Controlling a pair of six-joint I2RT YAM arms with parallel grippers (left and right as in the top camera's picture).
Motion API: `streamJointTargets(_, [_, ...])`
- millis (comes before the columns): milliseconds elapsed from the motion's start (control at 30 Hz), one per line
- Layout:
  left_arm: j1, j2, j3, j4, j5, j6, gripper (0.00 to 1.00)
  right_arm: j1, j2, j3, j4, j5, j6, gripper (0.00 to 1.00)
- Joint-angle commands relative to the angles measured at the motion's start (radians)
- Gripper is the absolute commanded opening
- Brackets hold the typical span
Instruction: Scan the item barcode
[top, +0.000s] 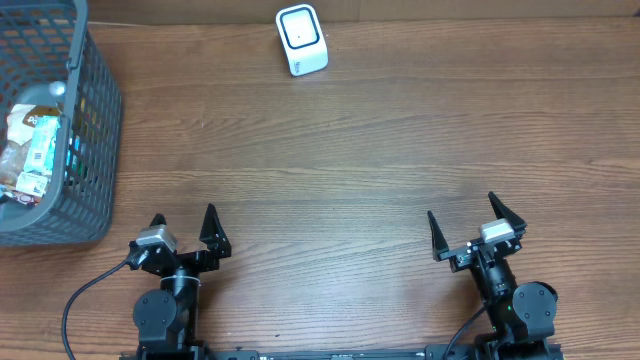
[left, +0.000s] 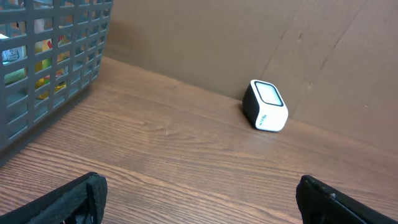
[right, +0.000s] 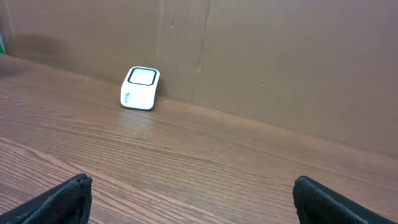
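A white barcode scanner (top: 301, 40) with a dark window stands at the table's far edge; it also shows in the left wrist view (left: 265, 105) and the right wrist view (right: 140, 88). Several packaged items (top: 30, 150) lie in a grey basket (top: 95, 130) at the far left, seen through its grid (left: 68, 56) from the left wrist. My left gripper (top: 185, 224) rests open near the front edge, nothing between its fingers (left: 74, 198). My right gripper (top: 468, 226) is open too, with bare wood between its fingers (right: 65, 196). Both are far from the scanner.
The brown wooden table (top: 350, 160) stretches between the grippers and the scanner. A brown cardboard wall (right: 280, 56) stands behind the scanner. A black cable (top: 80, 300) loops by the left arm's base.
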Motion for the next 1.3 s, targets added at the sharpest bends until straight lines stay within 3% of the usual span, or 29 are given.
streamJointTargets(0, [-0.001,-0.009,-0.003,0.002,0.008,0.016,1.00,-0.001,-0.012,-0.011,0.004,-0.002,0.000,1.00])
streamJointTargets(967, [-0.001,-0.009,-0.003,0.105,0.010,0.019,1.00,-0.001,-0.012,-0.011,0.004,-0.002,0.000,1.00])
streamJointTargets(1067, [-0.001,-0.009,-0.002,0.122,0.042,0.020,1.00,-0.001,-0.012,-0.011,0.004,-0.002,0.000,1.00])
streamJointTargets(1267, [-0.001,-0.009,0.103,0.128,0.246,0.027,1.00,-0.001,-0.012,-0.011,0.004,-0.002,0.000,1.00])
